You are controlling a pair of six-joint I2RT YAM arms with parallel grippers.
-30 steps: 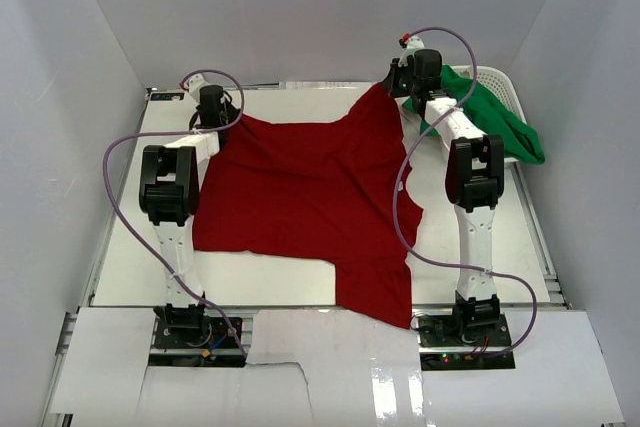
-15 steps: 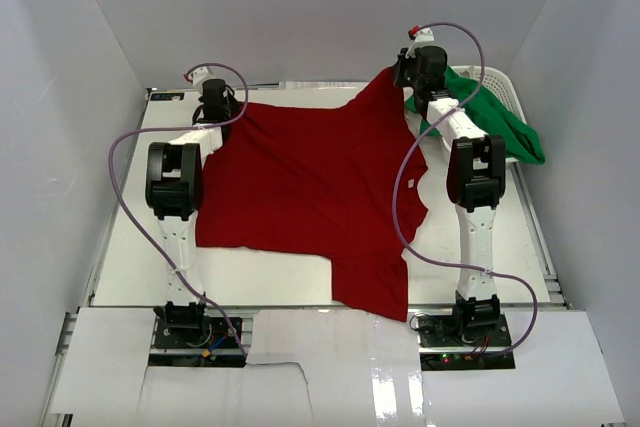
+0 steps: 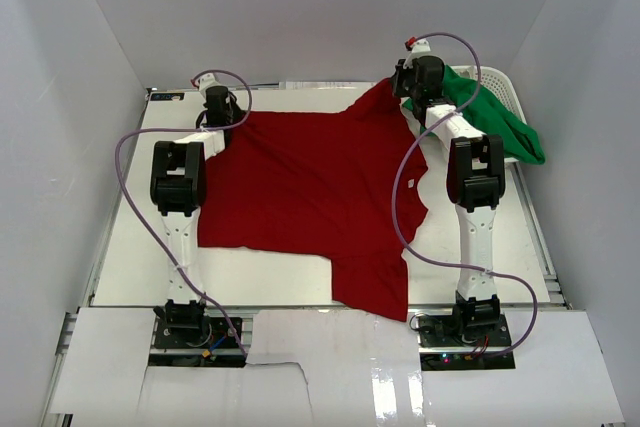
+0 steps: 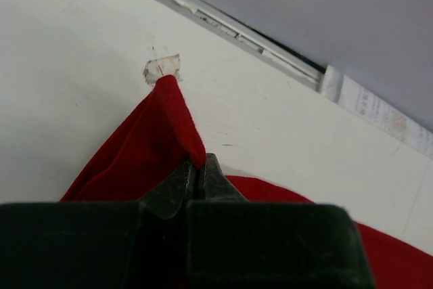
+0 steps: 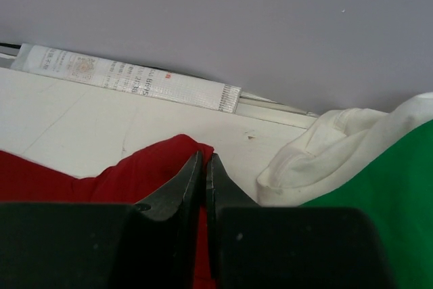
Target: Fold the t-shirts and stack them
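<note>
Nearest you, a flap of the red t-shirt [image 3: 310, 197] hangs past the front edge of the table [image 3: 130, 257], between the two arm bases. The rest of it lies spread mid-table, mostly flat, with a few creases.

Further back, your left gripper [image 4: 201, 167] is low over the table, jaws pinched tight on a red fold at the shirt's far-left corner. Your right gripper [image 5: 203, 164] has its jaws pressed together on the far-right corner, which is drawn into a peak.

Far right, the green t-shirt [image 3: 495, 117] lies bunched in the white basket [image 3: 505, 87], spilling over its right rim, just beside your right gripper.
</note>
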